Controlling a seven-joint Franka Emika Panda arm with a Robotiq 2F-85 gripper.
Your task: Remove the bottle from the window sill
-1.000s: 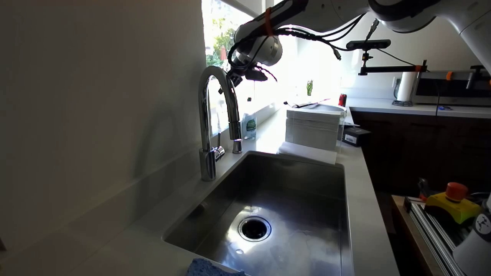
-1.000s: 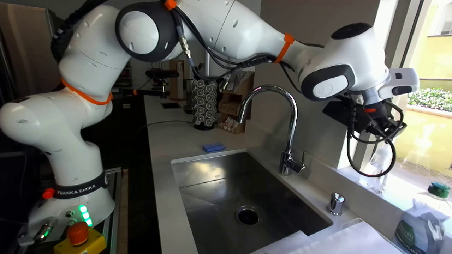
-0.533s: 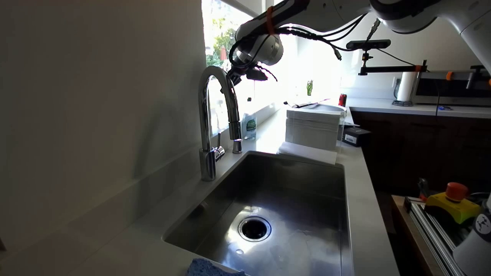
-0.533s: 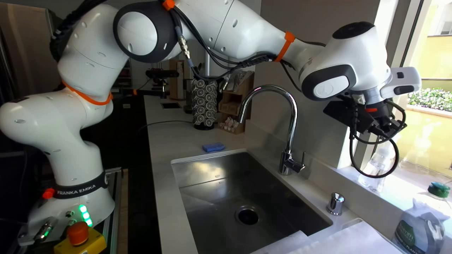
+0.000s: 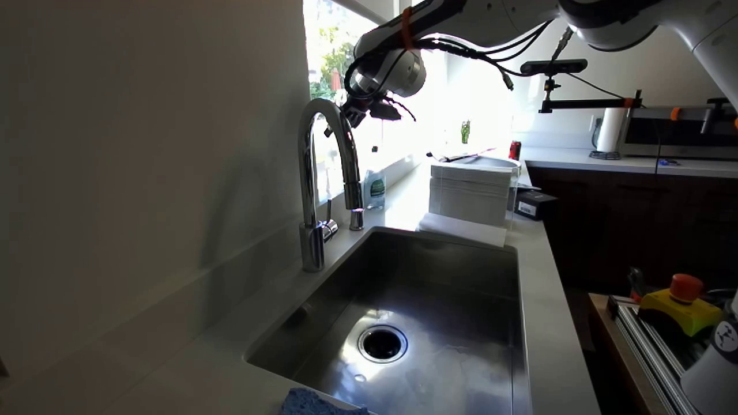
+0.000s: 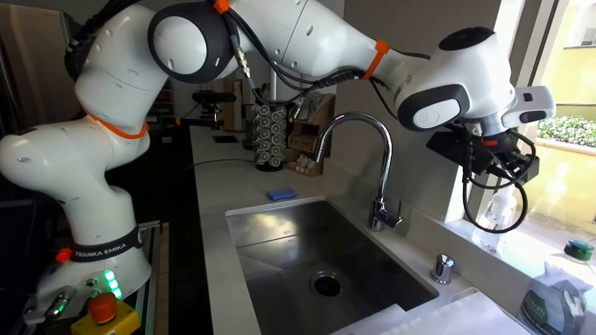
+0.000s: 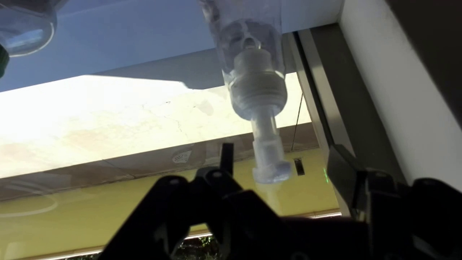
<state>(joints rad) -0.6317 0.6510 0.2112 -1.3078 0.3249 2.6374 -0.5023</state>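
Yellow wall as backdrop in wrist view: hand has fingers spread, holding nothing. Bottle is ahead of it, pump between the fingers as seen; depth unclear, no contact I can confirm. One finger shows near the frame. Risk: closing off-centre could tip the bottle; catching only the narrow pump could let it slip.

In an exterior view, bottle stands on the sill, under the hand. Cable loops below hand, across the bottle in view; could snag and topple it. Jug is lower than hand; sideways drift could hit it.

In an exterior view, tap partly hides hand; low retreat could clip it.
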